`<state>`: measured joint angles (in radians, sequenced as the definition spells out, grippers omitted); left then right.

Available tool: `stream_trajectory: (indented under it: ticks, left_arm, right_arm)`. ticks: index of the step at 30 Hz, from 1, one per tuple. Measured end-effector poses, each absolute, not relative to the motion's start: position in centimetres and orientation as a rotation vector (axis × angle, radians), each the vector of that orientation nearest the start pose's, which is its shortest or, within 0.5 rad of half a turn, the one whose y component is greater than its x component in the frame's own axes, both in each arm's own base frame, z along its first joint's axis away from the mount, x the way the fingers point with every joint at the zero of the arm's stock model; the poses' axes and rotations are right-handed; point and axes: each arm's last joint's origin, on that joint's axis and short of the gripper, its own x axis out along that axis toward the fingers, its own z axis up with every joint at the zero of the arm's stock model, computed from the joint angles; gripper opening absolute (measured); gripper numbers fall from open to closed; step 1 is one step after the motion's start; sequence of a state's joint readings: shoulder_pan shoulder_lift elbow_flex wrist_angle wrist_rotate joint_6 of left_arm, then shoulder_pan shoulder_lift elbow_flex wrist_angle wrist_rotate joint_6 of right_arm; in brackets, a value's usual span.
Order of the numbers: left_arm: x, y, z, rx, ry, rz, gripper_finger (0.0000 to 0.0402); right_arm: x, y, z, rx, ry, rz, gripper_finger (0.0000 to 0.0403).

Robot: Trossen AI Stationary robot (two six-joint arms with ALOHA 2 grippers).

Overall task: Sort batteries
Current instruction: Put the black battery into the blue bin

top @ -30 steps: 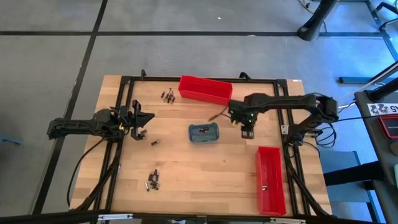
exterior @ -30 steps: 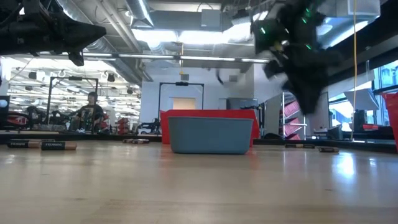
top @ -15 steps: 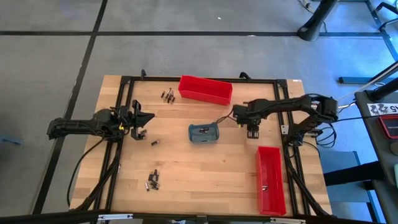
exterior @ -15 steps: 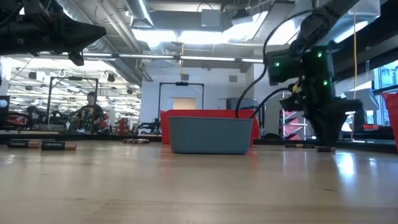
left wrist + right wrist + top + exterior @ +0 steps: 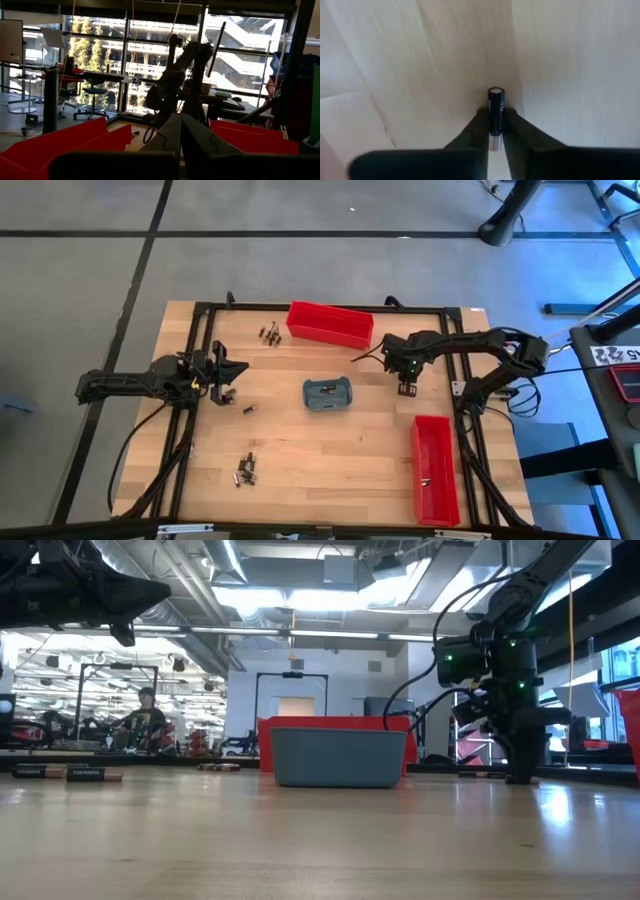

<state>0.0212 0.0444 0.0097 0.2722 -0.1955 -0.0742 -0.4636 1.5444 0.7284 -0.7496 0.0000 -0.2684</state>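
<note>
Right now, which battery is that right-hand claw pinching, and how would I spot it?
Find the wooden table, then the right claw between its two red bins. The small dark cylindrical battery sits clamped between its fingers, unlike the loose ones lying scattered.

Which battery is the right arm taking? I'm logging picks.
The dark battery pinched between the right gripper fingers, on the table between the two red bins. Most other batteries lie loose on the left half, untouched.
</note>
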Motion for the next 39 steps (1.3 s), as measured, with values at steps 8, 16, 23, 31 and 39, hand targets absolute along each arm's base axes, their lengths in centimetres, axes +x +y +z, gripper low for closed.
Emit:
stream_trajectory:
  ticks: [8, 16, 23, 31, 39]
  left_arm:
    - [9.7, 0.8, 18.9, -0.094, -0.244, 0.207, 0.0001]
    - [9.7, 0.8, 18.9, -0.096, -0.244, 0.207, 0.0001]
    - [9.7, 0.8, 18.9, -0.097, -0.242, 0.207, 0.0001]
    - [9.7, 0.8, 18.9, -0.091, -0.241, 0.208, 0.0001]
    - [9.7, 0.8, 18.9, -0.091, -0.239, 0.207, 0.0001]
  right_arm:
    - [20.4, -10.1, 13.8, 0.206, 1.532, -0.147, 0.0024]
    - [21.0, -10.3, 18.2, 0.214, 1.415, -0.198, 0.0014]
    - [23.4, -9.0, 24.5, 0.164, 1.18, -0.208, 0.0014]
    - [27.7, -5.4, 29.3, 0.049, 0.885, -0.016, 0.0014]
    - [31.9, -2.7, 26.0, -0.034, 0.871, 0.134, 0.0014]
